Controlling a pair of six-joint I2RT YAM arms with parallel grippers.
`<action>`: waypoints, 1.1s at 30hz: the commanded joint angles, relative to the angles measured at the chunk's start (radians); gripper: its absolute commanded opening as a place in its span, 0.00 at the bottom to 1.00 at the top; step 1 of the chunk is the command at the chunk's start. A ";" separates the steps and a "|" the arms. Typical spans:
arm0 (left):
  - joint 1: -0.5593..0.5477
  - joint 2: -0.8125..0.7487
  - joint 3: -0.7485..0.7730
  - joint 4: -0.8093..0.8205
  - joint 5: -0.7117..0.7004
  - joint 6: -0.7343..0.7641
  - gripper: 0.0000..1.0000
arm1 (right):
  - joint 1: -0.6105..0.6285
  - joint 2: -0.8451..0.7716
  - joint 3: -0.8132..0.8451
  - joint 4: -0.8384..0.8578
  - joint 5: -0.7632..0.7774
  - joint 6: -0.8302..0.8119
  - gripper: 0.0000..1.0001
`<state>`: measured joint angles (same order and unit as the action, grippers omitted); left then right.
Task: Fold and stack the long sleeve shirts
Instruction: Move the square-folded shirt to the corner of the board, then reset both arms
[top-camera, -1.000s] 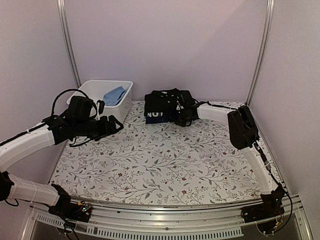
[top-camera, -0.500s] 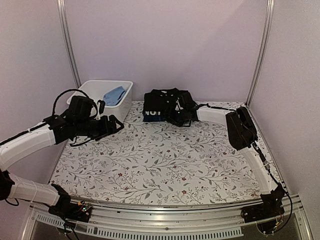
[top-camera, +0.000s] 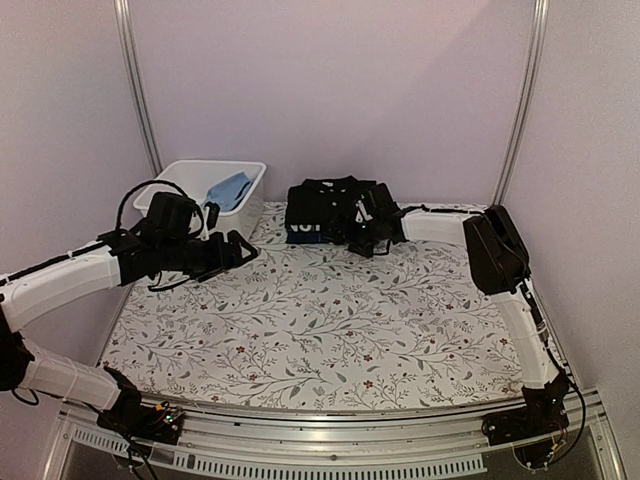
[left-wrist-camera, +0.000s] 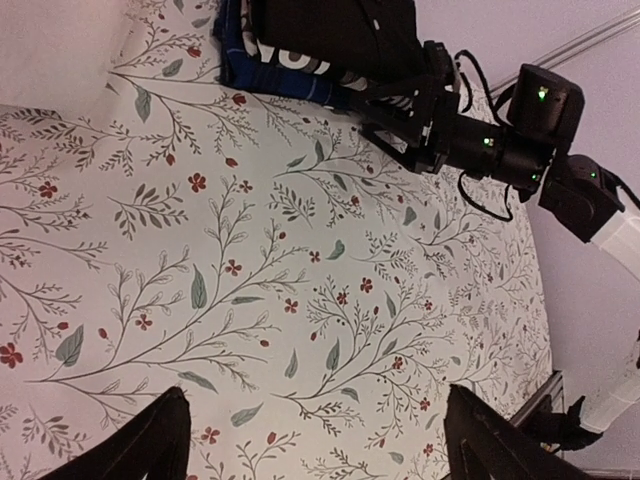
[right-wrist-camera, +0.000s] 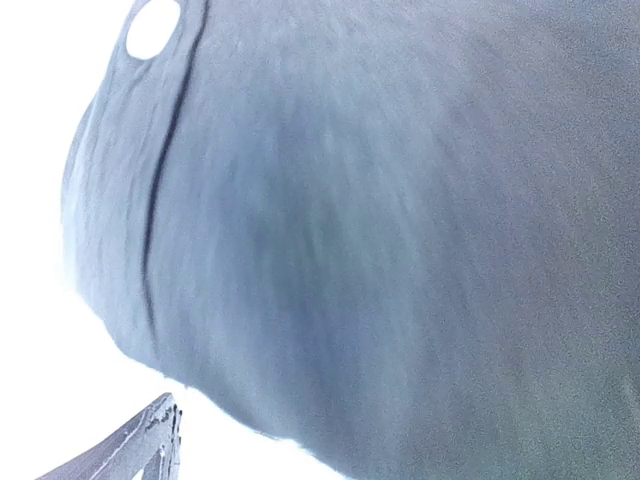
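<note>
Stack of shirts (top-camera: 325, 208) sits folded at 12 o'clock on the surface (top-camera: 330, 320). The cloth is soft, light and floppy, so I judge a pinch on a folded edge is best.

Right end effector (top-camera: 372, 232) is at the stack's 3 o'clock edge, jaws spread. I cannot tell if cloth lies between them.

Left end effector (top-camera: 240, 250) hovers at 9 o'clock, jaws apart and empty.

White bin (top-camera: 190, 170) with a blue cloth (top-camera: 230, 190) stands at 10 o'clock, close beside the stack.
</note>
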<state>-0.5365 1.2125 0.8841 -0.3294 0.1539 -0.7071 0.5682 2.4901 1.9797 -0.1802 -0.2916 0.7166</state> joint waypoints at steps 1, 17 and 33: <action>0.003 0.025 0.035 0.043 0.019 0.002 0.88 | -0.002 -0.150 -0.114 -0.010 0.003 -0.033 0.99; -0.132 0.072 0.092 0.079 -0.101 0.006 1.00 | 0.005 -0.827 -0.737 0.073 0.139 -0.143 0.99; -0.188 0.021 0.041 0.162 -0.174 0.105 1.00 | 0.012 -1.394 -1.140 0.074 0.333 -0.216 0.99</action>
<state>-0.7101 1.2716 0.9489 -0.2218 0.0181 -0.6472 0.5758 1.1748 0.8845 -0.1051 -0.0322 0.5404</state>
